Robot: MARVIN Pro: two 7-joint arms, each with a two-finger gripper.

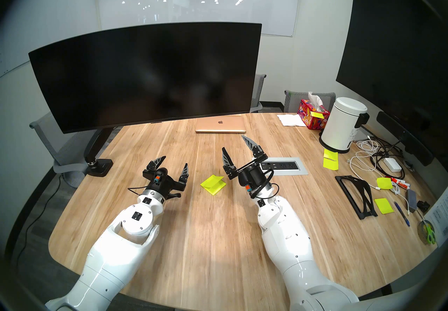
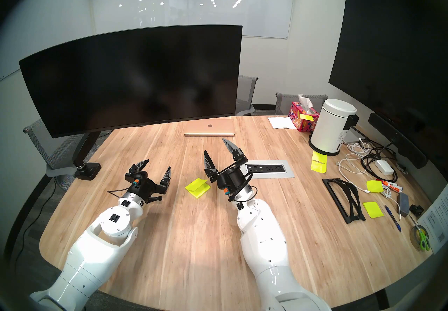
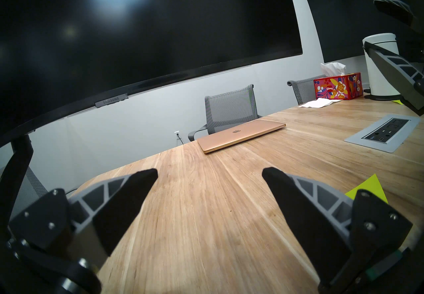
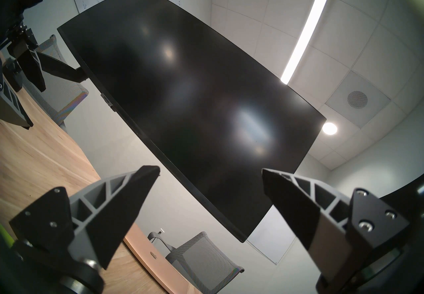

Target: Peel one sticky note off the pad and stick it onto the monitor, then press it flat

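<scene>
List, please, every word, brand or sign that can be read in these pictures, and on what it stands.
"SAMSUNG": small tab under the monitor bezel.
"Kleenex": tissue box, faint.
Apple logo, no words: closed laptop.
Print on the white bin label and the paper sheet at the table's right edge: too small to read.

Glossy white arm (image 1: 286, 237) shells with small screws, black wrists, thin black cables, grey ribbed black-tipped jaws.

You have a closed laptop (image 1: 220, 126) at the table's (image 1: 194, 242) far edge, a tissue box (image 1: 312, 116) beside a white bin (image 1: 344, 128), cables (image 1: 371, 157), a power panel (image 1: 281, 166) and a black stand (image 1: 356, 194) at right.
</scene>
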